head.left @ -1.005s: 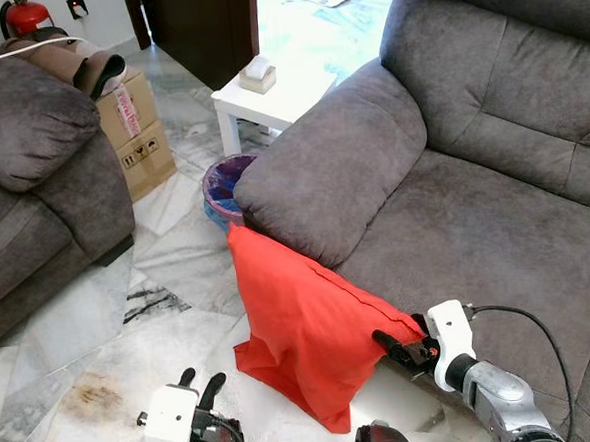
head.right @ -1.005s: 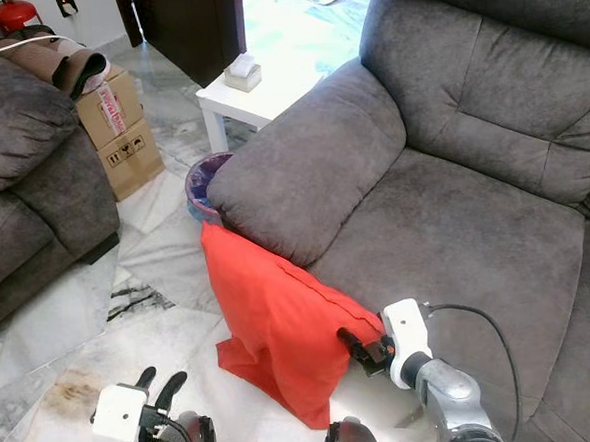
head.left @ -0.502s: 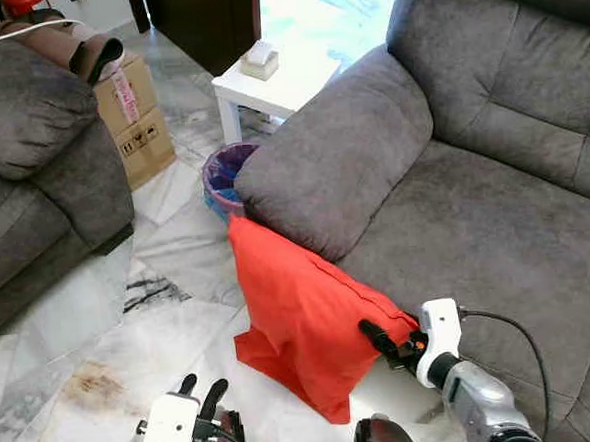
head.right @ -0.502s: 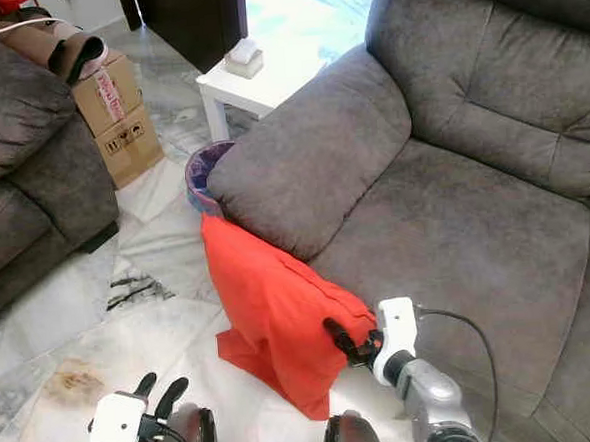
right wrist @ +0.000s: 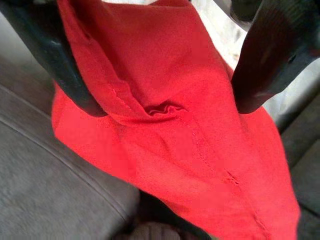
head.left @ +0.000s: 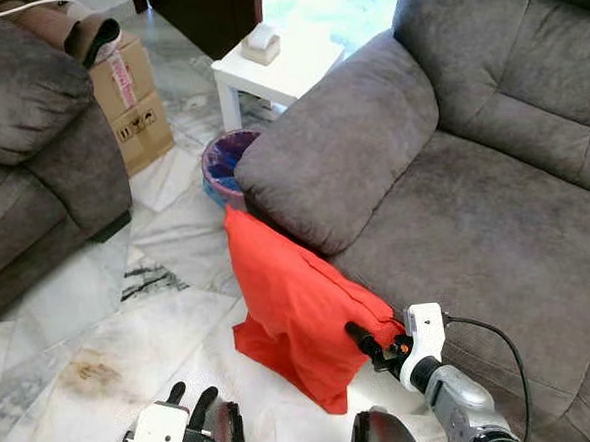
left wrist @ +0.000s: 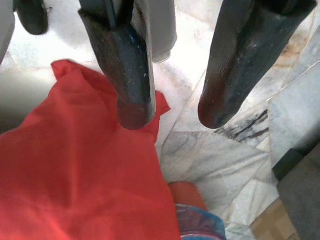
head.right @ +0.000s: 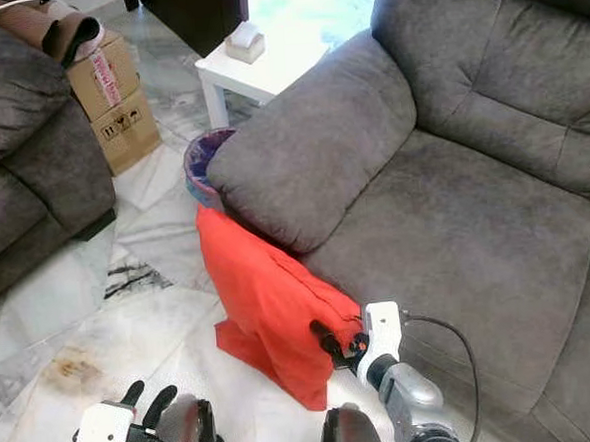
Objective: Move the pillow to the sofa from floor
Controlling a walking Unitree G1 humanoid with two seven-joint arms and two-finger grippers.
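A limp red pillow (head.left: 298, 303) is standing on the floor (head.left: 132, 341), leaning upright against the grey sofa (head.left: 455, 221) below its armrest.

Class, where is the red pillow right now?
The red pillow stands on the marble floor, leaning against the front of the grey sofa below its armrest, with the right gripper at its upper corner.

One red pillow (head.left: 299, 311). Two grey sofas (head.left: 492, 169) (head.left: 30, 147). One white bench (head.left: 276, 72) carrying one small box (head.left: 261, 46). One bin (head.left: 226, 165). One carton (head.left: 133, 111). Two claws: left (head.left: 189, 400), right (head.left: 367, 341).
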